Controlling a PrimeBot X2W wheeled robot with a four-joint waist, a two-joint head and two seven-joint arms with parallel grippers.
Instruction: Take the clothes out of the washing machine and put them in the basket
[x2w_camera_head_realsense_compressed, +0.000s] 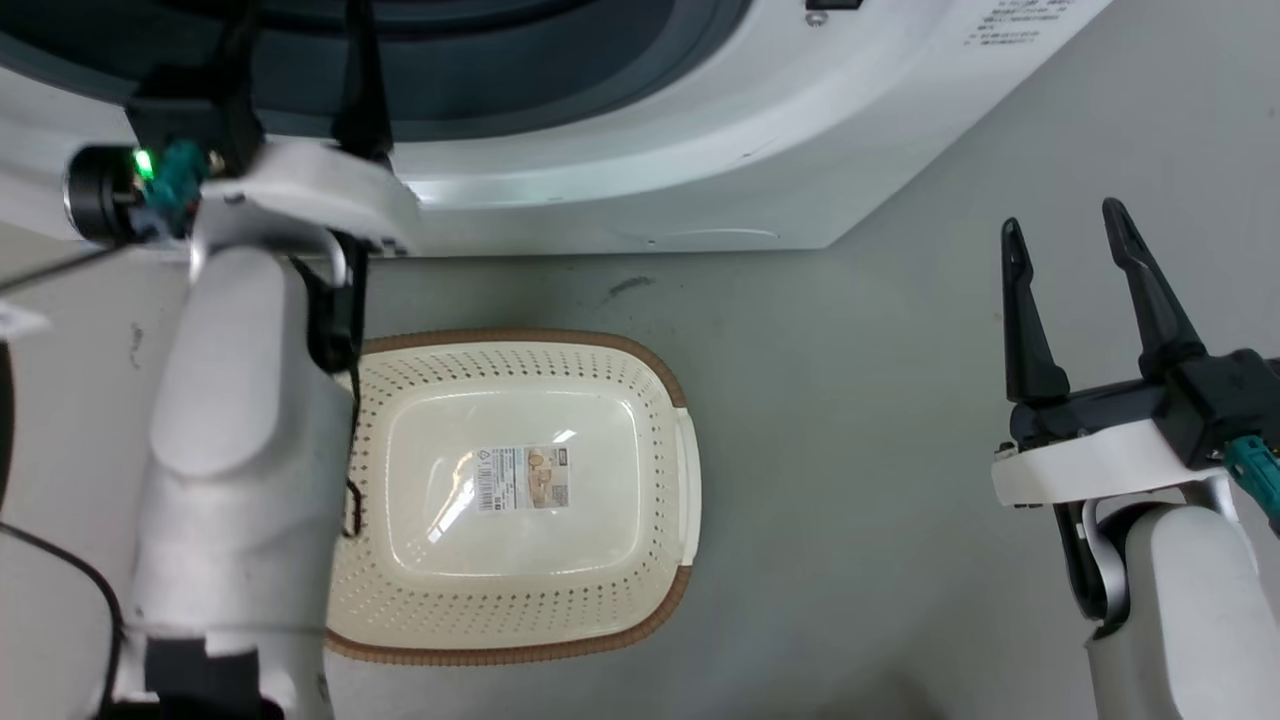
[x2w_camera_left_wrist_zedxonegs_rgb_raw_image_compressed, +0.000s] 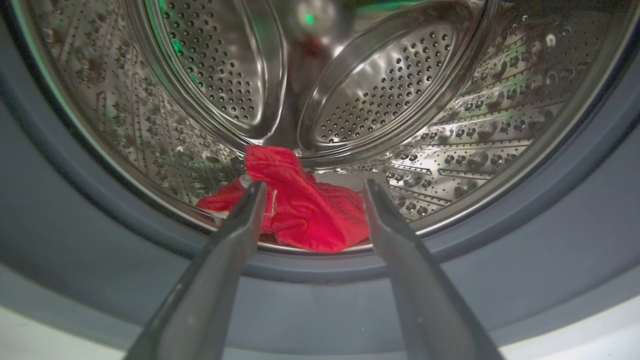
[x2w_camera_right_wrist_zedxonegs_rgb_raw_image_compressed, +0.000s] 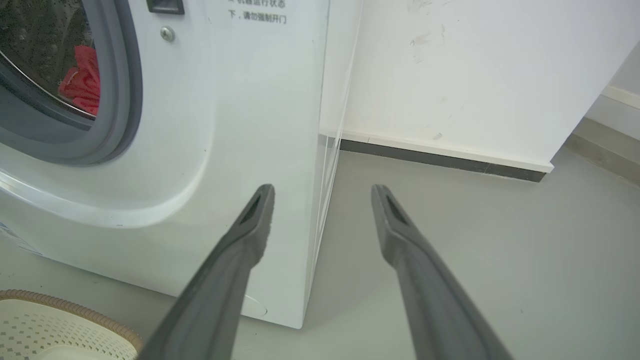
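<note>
1. The left pincer (x2w_camera_left_wrist_zedxonegs_rgb_raw_image_compressed: 315, 184) is seen reaching into the porthole of the washing machine (x2w_camera_head_realsense_compressed: 620, 170), with its two fingers held apart.
2. The clothes (x2w_camera_left_wrist_zedxonegs_rgb_raw_image_compressed: 305, 215), a crumpled red garment, are found low at the front of the steel drum (x2w_camera_left_wrist_zedxonegs_rgb_raw_image_compressed: 475, 145), just behind the grey door seal (x2w_camera_left_wrist_zedxonegs_rgb_raw_image_compressed: 550, 210).
3. In the left wrist view the fingertips are lined up on either side of the red heap; whether it is touched cannot be told.
4. The basket (x2w_camera_head_realsense_compressed: 665, 480) is set on the floor (x2w_camera_head_realsense_compressed: 850, 450) just before the machine, and a paper label (x2w_camera_head_realsense_compressed: 523, 478) is seen on its base.
5. The right pincer (x2w_camera_head_realsense_compressed: 1063, 215) is held above the floor, well to the right of the basket, with its fingers spread and nothing clamped between them.
</note>
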